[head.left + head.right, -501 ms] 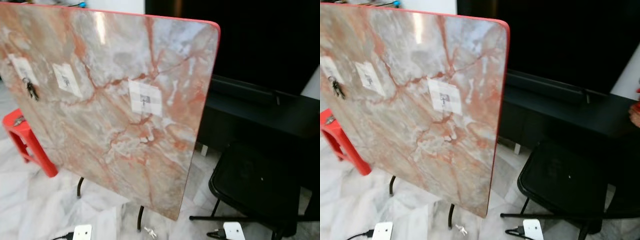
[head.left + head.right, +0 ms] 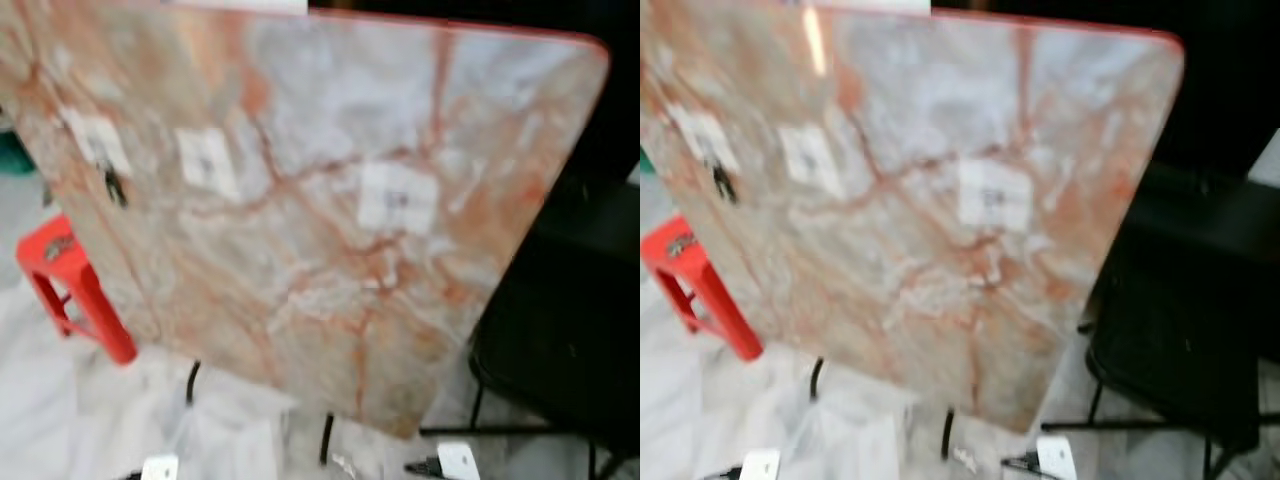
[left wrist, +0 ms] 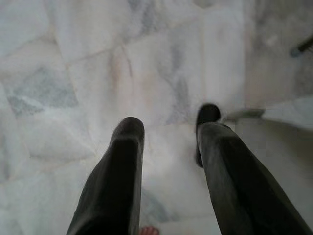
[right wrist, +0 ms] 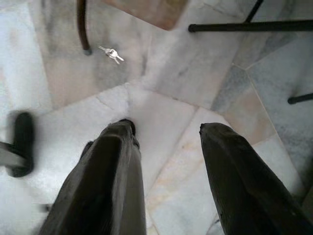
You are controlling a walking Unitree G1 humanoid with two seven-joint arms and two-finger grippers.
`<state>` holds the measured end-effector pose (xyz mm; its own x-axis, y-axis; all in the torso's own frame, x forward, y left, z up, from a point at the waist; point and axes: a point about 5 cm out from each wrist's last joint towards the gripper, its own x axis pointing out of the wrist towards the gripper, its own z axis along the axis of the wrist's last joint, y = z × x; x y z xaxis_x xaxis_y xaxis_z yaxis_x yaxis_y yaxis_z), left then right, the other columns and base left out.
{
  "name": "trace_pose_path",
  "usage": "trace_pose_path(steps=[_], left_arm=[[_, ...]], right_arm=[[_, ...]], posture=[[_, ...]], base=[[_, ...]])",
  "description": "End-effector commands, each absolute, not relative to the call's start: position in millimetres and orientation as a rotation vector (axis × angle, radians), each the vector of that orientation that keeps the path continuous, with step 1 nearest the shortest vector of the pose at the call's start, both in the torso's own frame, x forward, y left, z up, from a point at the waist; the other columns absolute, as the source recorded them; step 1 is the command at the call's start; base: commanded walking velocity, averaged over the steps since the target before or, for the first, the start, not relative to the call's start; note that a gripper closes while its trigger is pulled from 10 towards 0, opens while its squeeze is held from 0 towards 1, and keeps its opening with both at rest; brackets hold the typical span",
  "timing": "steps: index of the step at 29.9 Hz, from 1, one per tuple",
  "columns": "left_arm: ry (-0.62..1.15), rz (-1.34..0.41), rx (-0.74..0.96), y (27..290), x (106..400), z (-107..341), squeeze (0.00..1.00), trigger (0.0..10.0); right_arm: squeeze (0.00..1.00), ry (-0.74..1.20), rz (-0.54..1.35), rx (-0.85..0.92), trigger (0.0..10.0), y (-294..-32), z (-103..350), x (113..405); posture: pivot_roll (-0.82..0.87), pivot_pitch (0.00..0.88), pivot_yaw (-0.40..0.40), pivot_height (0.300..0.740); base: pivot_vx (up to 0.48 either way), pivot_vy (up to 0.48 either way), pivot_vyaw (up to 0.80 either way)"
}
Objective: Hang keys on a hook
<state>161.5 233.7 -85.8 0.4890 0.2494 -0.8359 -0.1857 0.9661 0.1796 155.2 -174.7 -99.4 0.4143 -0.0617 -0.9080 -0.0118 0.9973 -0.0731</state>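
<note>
Marble-patterned tabletop (image 2: 330,220), red-edged, is standing tilted on its side before the robot, carrying three pale adhesive hook pads; a dark bunch is already hanging from the leftmost hook (image 2: 113,185), while the middle hook (image 2: 208,162) and the right hook (image 2: 396,197) are looking free. The keys (image 4: 111,53) to be hung are lying on the pale marble floor (image 4: 186,73), near the table's black leg (image 4: 82,27) and just below the tabletop's lower corner. Both arms are hanging low: left gripper (image 3: 168,128) and right gripper (image 4: 166,128) are each pointing at the floor with fingers spread apart, holding nothing. Judgement: the step in hand is reaching the keys, so the robot is needing to bend down, centre the right gripper over the ring and pinch the ring rather than a flat blade. A red stool (image 2: 72,290) is standing at left. No brand or writing is legible; head views are blurring
</note>
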Motion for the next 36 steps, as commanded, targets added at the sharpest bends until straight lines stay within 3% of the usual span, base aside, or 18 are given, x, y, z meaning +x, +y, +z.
trace_pose_path(steps=[1, 22, 28, 36], left_arm=[[1.062, 0.277, 0.086, 240.3, 150.6, -88.8, 0.00, 10.0], [1.069, 0.246, 0.074, 237.7, 149.1, -90.1, 0.00, 10.0], [1.070, 0.238, 0.073, 237.1, 149.0, -90.3, 0.00, 10.0], [1.073, 0.223, 0.087, 236.3, 148.4, -90.7, 0.00, 10.0]], right_arm=[[0.00, 1.117, -0.027, -0.066, 10.0, -171.7, -96.5, 162.8], [0.00, 1.110, -0.050, -0.043, 10.0, -172.2, -96.4, 162.8], [0.00, 1.116, -0.040, -0.048, 10.0, -172.1, -96.6, 162.4], [0.00, 1.111, -0.035, -0.053, 10.0, -171.8, -96.6, 162.5]], posture=[[0.03, 0.000, -0.033, 0.727], [0.02, 0.000, -0.037, 0.727], [0.02, 0.000, -0.037, 0.727], [0.03, 0.000, -0.033, 0.727]], base=[[0.000, 0.480, 0.00], [0.000, 0.480, 0.00], [0.000, 0.480, -0.77], [0.000, 0.480, 0.00]])
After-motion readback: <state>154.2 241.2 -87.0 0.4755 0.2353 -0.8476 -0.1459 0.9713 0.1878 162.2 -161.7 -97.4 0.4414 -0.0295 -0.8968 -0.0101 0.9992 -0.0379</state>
